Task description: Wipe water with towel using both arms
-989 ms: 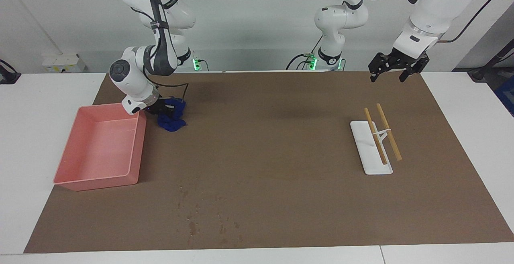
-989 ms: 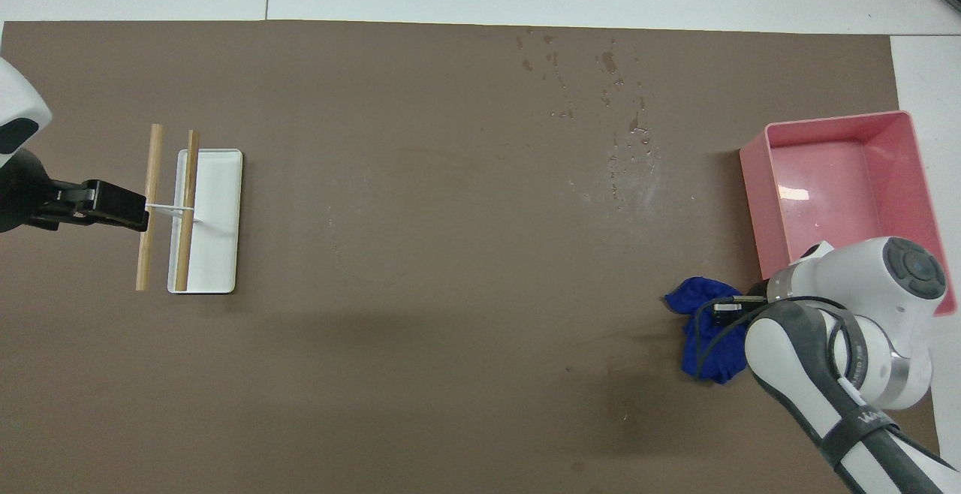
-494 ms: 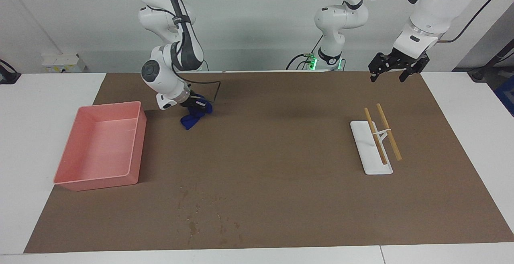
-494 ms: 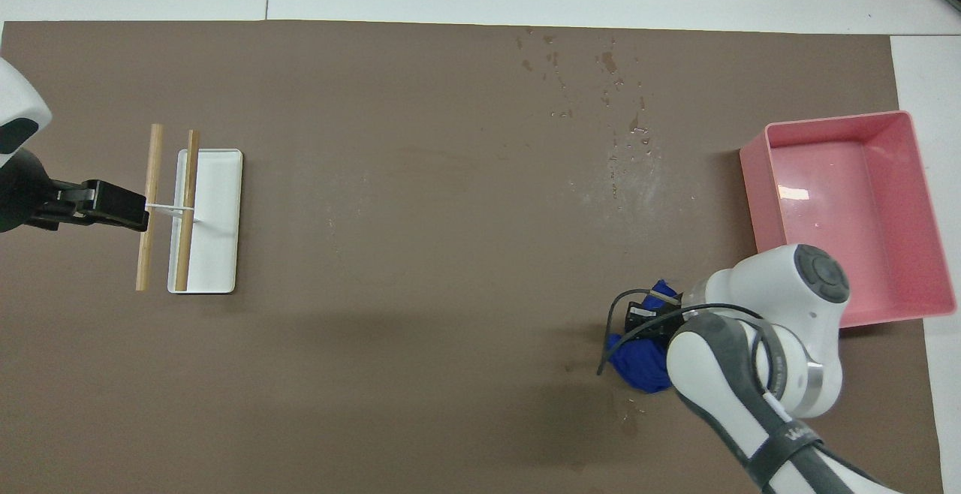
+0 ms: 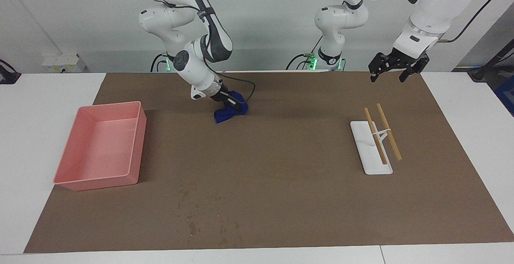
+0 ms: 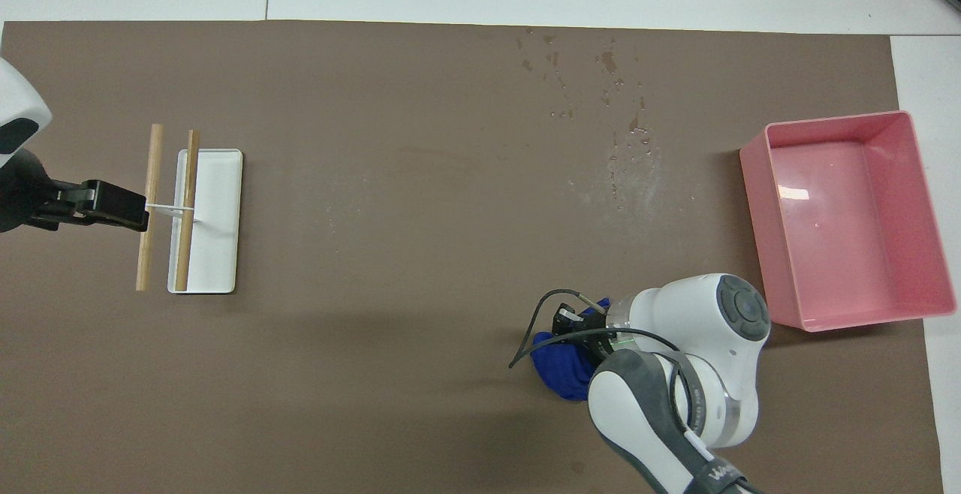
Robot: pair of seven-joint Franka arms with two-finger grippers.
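Lettering on the right arm (image 6: 679, 434), too small to read.

A pink tray (image 5: 100, 147) sits at 9 o'clock in the facing view on a brown mat (image 5: 281, 200), and a white holder (image 5: 371, 153) bearing two wooden sticks (image 5: 388, 131) sits at 3 o'clock.
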